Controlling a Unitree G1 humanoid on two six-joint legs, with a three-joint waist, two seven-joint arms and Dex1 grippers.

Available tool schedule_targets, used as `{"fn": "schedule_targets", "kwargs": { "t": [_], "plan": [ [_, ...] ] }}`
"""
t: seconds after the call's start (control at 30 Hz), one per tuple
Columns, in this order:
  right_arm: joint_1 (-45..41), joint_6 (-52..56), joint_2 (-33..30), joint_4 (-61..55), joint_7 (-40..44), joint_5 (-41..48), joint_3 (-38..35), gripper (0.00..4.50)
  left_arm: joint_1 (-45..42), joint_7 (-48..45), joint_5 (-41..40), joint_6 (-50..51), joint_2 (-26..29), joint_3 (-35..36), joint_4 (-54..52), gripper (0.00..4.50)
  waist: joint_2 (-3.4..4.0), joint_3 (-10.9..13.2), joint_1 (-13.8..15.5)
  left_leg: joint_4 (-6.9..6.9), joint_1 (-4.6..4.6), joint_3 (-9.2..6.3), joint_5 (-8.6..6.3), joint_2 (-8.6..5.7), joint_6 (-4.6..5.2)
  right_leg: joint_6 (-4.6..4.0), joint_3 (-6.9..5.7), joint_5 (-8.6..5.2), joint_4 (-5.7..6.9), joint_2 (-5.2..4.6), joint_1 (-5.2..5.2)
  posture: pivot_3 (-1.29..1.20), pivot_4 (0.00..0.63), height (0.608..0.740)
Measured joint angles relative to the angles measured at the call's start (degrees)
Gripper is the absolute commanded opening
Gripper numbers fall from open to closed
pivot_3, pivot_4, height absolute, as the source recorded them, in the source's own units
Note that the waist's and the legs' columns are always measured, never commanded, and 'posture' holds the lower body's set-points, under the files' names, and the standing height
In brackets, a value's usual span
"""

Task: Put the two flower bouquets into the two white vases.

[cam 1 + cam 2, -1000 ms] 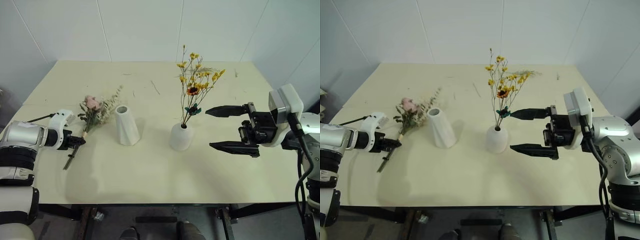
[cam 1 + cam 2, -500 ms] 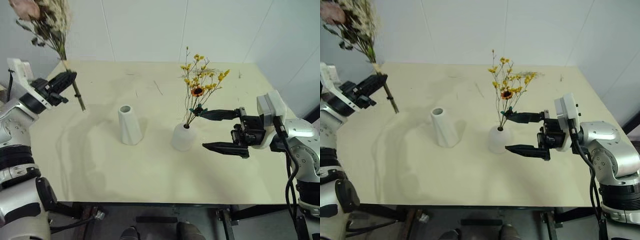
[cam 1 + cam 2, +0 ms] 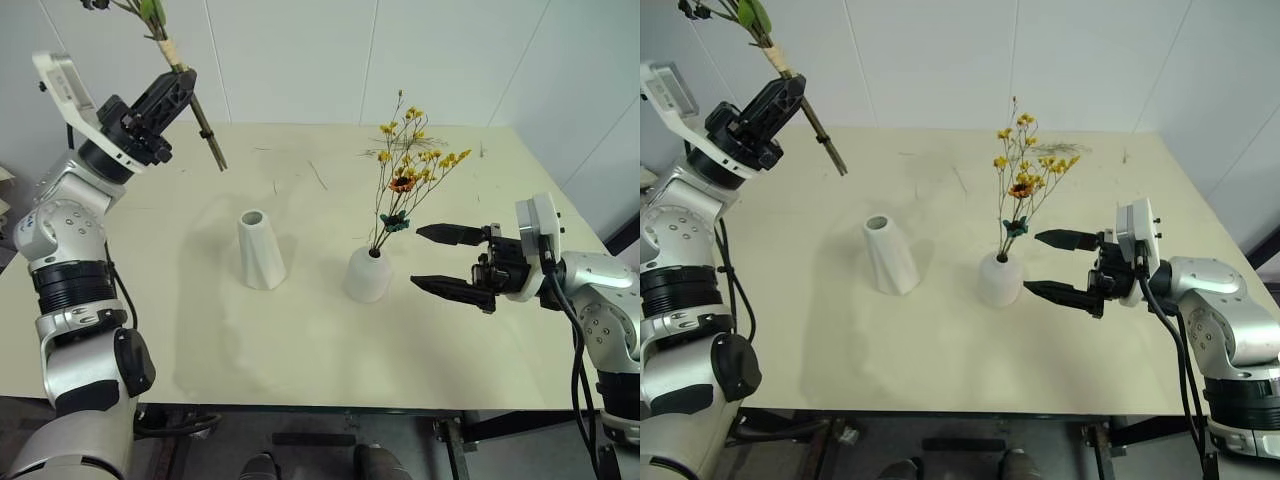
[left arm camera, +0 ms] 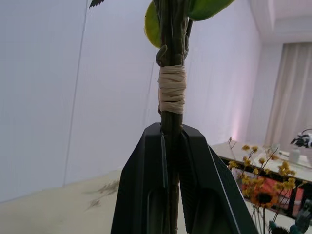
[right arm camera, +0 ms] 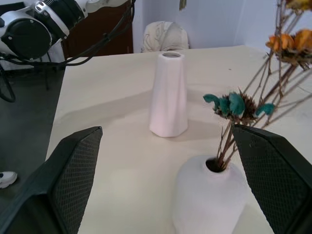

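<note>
Two vases on a pale surface (image 3: 320, 360), largest item first. Near centre, at about 9 o'clock of the middle: tall tapered vase (image 3: 259, 250), upright, mouth empty. Just beside it toward 3 o'clock: short rounded vase (image 3: 368, 275), narrow mouth already filled by the thin yellow bouquet (image 3: 410, 160), stems upright, sprays fanning toward 1 o'clock.

High at 10 o'clock, well above the surface: left gripper (image 3: 172, 88), clamped tight on the bushy bouquet's stem (image 3: 205, 135), just below a tan twine wrap (image 4: 172, 89); cut end aimed down toward 5 o'clock, blooms cut off by the frame's top edge. At 3 o'clock of the short vase: right gripper (image 3: 455, 262), spread wide, holding nothing, pointed at the short vase, close but apart.

Half done by the look of things; bushy bunch left for the tall vase.

Handling, as a guess: light, dried, brittle heads, likely to shed; stem bundle stiff but thin. Best hold at or near the twine, as now, never on the blooms. Tall vase probably tippable if nudged off-centre by the stem end.
</note>
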Motion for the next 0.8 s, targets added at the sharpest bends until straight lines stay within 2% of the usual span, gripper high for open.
{"fn": "schedule_targets", "kwargs": {
  "t": [0.27,0.5,0.8],
  "plan": [
    [3.7,0.1,-0.2,-3.3,-3.6,1.1,-4.6,4.5,-0.9,0.3,-2.4,1.4,-2.0,-0.2,-0.1,0.08,0.0,0.0,0.1,0.01,0.01,-0.01,0.0,0.0,0.0,0.01,0.0,0.01,-0.02,0.0,0.03,0.0,0.15,0.74],
    [6.1,0.3,-0.2,-5.7,-6.1,1.7,-5.3,4.5,8.8,-3.1,-2.8,0.8,-2.0,-1.8,-3.1,0.08,0.0,0.0,-0.1,0.02,0.04,0.01,0.01,0.0,-0.01,-0.01,0.03,0.02,0.0,0.01,0.02,0.0,0.15,0.74],
    [6.1,-0.2,0.6,-6.3,-8.0,1.8,-5.3,4.5,12.3,-4.5,-1.5,-5.4,-5.5,-4.2,-5.5,0.08,-0.02,0.0,0.3,0.03,0.04,-0.01,0.01,-0.01,-0.01,0.02,0.02,0.06,-0.14,0.01,0.13,0.0,0.15,0.74]
  ]
}}
